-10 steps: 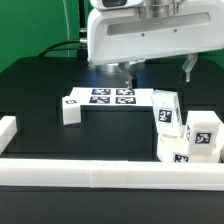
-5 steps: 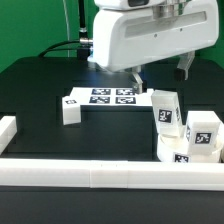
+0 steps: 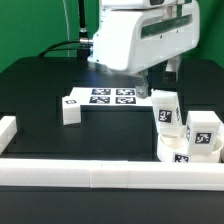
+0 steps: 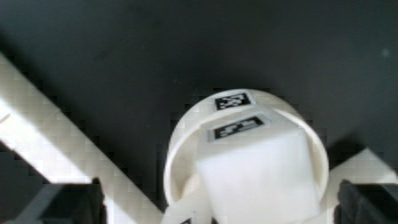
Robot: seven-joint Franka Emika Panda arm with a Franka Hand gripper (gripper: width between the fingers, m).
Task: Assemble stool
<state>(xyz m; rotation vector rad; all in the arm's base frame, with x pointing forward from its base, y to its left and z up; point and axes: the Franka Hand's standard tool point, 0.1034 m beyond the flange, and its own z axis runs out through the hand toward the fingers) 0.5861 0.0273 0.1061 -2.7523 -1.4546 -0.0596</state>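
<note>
My tool, jaws spread wide and holding nothing, hovers over the counter; a stool leg stands directly beneath, framed between the jaws, apparently upright.

a green backdrop fills the rear, behind a black worktop. long white bars edge the worktop's near side, and a short white bar sits at the exterior view's left. a thin dark cable runs before the backdrop. the light is even, leaving a dull sheen on the worktop.
</note>
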